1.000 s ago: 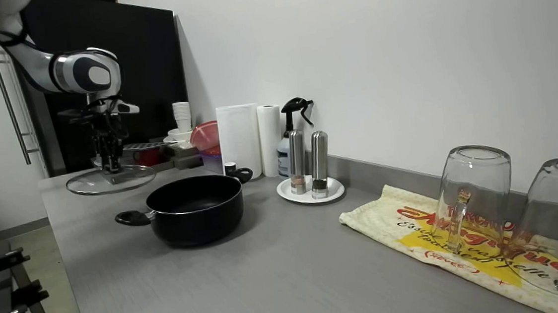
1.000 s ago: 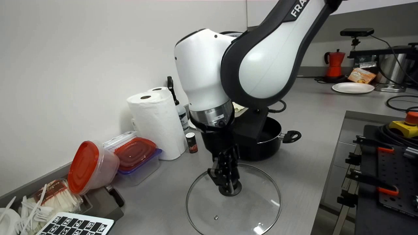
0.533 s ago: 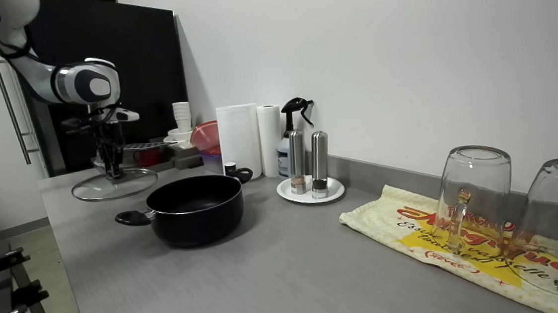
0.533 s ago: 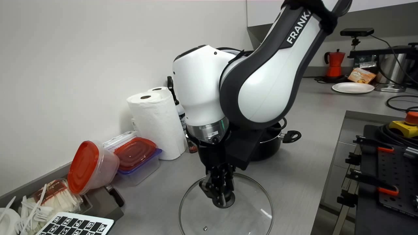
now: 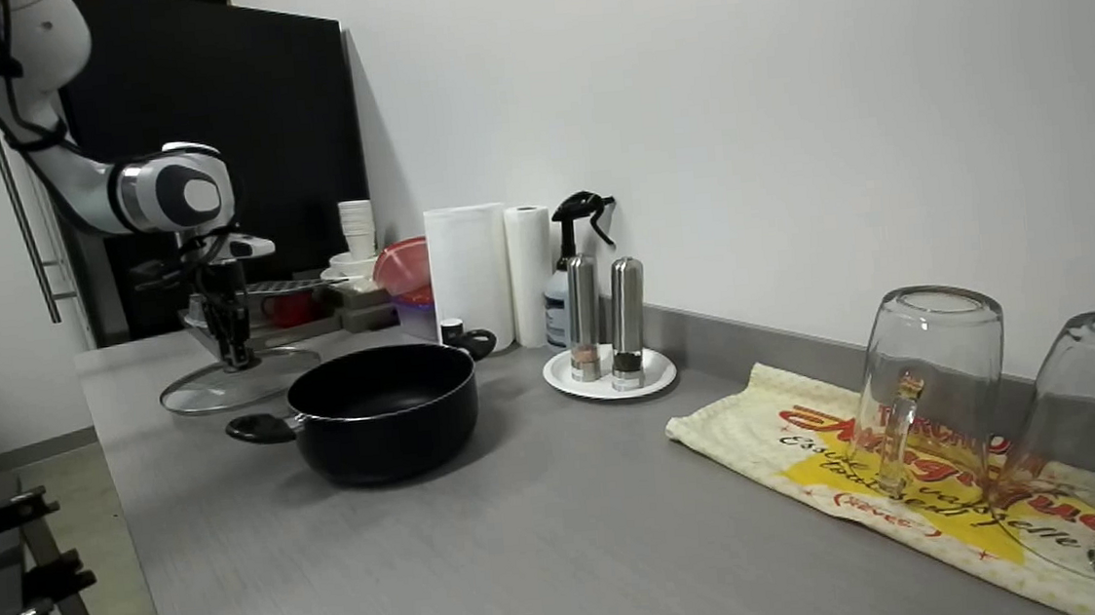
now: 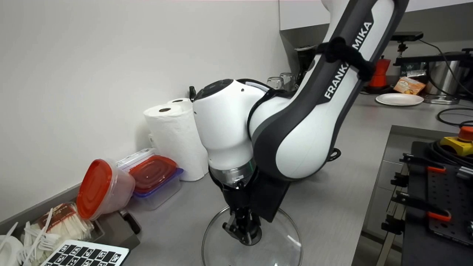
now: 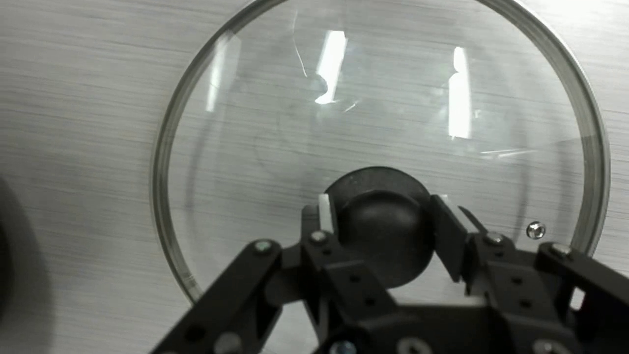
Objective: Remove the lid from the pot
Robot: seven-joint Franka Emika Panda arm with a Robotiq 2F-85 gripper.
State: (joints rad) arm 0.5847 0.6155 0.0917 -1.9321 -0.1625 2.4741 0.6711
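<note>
The glass lid [image 5: 207, 391] is off the pot, in my gripper [image 5: 237, 359], beside the pot. It looks roughly level and close to the counter; I cannot tell if it touches it. In the wrist view my gripper [image 7: 381, 209] has a finger on each side of the lid's black knob, shut on it, with the clear lid [image 7: 275, 128] below. An exterior view also shows the lid [image 6: 275, 247] under the gripper [image 6: 245, 236]. The black pot [image 5: 387, 442] stands open on the counter; the arm mostly hides it there, except a handle [image 6: 334, 154].
Paper towel rolls [image 5: 469, 279], a spray bottle [image 5: 557, 307] and two mills on a white plate [image 5: 651, 378] stand along the wall. Glass mugs [image 5: 940, 384] stand upside down on a towel [image 5: 761, 418]. Red-lidded containers [image 6: 153, 173] and a marker board [image 6: 87, 255] lie near the lid.
The arm has come down with the lid held in the gripper. The lid has moved lower and a little closer to the pot. The pot has not moved.
</note>
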